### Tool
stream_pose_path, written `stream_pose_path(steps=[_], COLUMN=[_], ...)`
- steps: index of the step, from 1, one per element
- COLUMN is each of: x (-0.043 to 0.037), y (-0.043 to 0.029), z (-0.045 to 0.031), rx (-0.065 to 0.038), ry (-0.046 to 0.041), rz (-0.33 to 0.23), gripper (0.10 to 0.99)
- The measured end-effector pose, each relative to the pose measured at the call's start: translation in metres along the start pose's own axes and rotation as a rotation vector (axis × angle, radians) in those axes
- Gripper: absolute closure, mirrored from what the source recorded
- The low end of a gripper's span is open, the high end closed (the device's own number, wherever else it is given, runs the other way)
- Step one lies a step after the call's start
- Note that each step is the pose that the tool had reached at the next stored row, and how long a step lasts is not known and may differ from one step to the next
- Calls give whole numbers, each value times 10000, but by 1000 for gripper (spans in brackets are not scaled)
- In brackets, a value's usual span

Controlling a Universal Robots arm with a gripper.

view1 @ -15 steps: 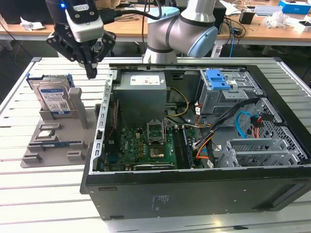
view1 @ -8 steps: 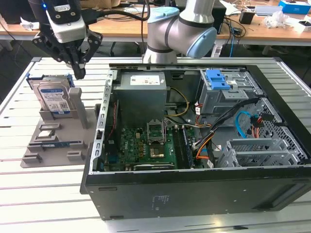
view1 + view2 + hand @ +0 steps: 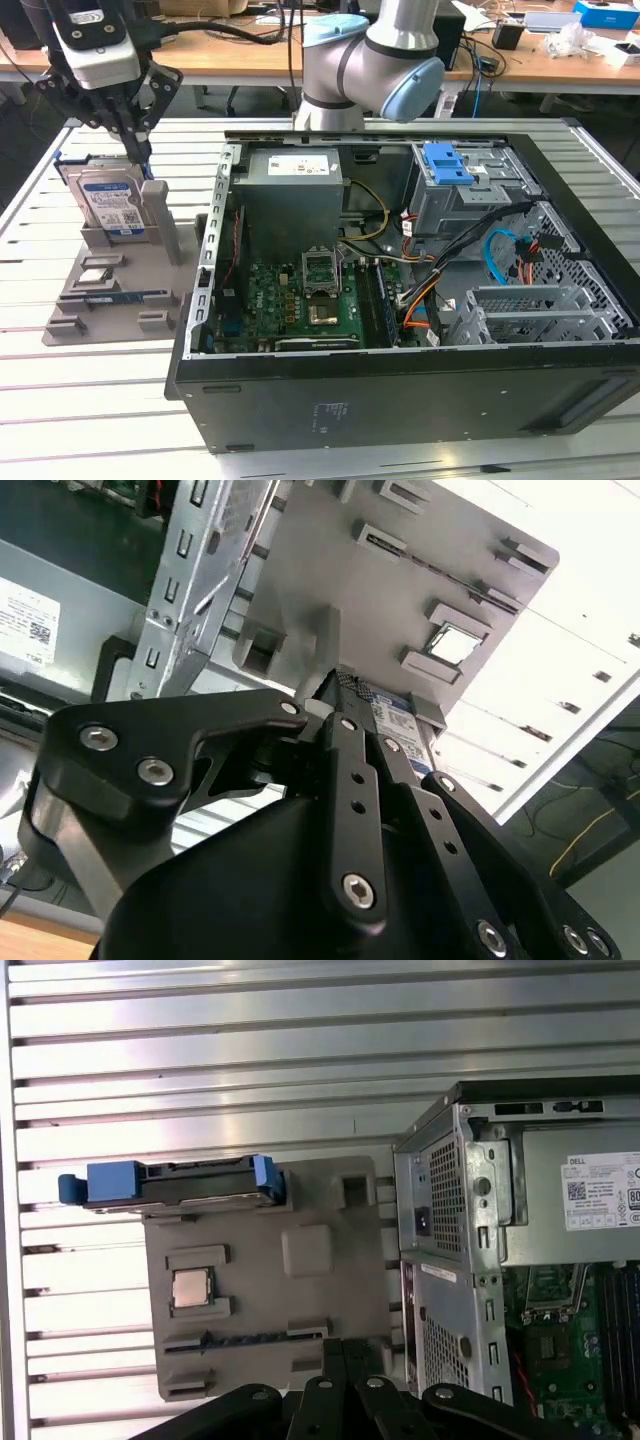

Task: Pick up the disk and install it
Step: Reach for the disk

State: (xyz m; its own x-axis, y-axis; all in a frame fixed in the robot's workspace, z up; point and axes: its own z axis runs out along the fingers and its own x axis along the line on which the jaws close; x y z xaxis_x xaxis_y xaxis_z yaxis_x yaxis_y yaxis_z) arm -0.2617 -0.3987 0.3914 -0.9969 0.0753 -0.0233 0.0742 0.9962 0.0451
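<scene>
Far to the exterior view's left, on the slatted metal surface point(image 3: 100, 400), a grey holder point(image 3: 66, 322) with slots and recesses. Upright on edge in its rear slot, label facing outward and a blue rail along its edge: the disk point(image 3: 108, 203), not yet lifted. Right above the disk's top edge, toward its right-hand end in that view, the jaws, pointed down, tips drawn narrow almost to a point and gripping nothing. Touching the disk or just clear of it: cannot tell. Just beside the disk, a grey upright post point(image 3: 157, 215) of the holder. Lower on the holder, a small square chip point(image 3: 96, 270) flat in its recess. Nearer the front, a thin memory stick point(image 3: 115, 297) in its groove. Same layout in the first wrist view, with the disk point(image 3: 180, 1182) along one edge of the holder and the chip point(image 3: 190, 1288) apart from it.

Just beside the holder, further right, an open black computer case point(image 3: 400, 405) on its side. Inside, at its left end, a grey power supply point(image 3: 295, 185), with a green motherboard point(image 3: 300, 300) in front of it. Behind the case, the grey and light-blue joints of the arm point(image 3: 375, 60). Further right, a blue bracket point(image 3: 447, 163) on top of a grey drive cage point(image 3: 465, 205), then a blue cable point(image 3: 497, 250) looping near perforated metal bays point(image 3: 540, 310).
</scene>
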Motion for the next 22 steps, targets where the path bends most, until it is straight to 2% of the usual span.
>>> stream_pose_path(steps=[3, 7, 12, 14, 16, 17, 19, 22], x=[137, 272, 447, 572, 654, 734, 813, 1060], y=[-8, 3, 100, 135, 154, 173, 187, 220], z=[5, 10, 16, 19, 22, 27, 34, 50], rx=[0, 3, 24, 27, 27, 30, 31, 32], ry=[0, -1, -2, -2, -2, -2, -2, -2], rz=[0, -2, -2, -2, -1, -1, -2, -1], gripper=[980, 980, 980, 980, 980, 980, 980, 980])
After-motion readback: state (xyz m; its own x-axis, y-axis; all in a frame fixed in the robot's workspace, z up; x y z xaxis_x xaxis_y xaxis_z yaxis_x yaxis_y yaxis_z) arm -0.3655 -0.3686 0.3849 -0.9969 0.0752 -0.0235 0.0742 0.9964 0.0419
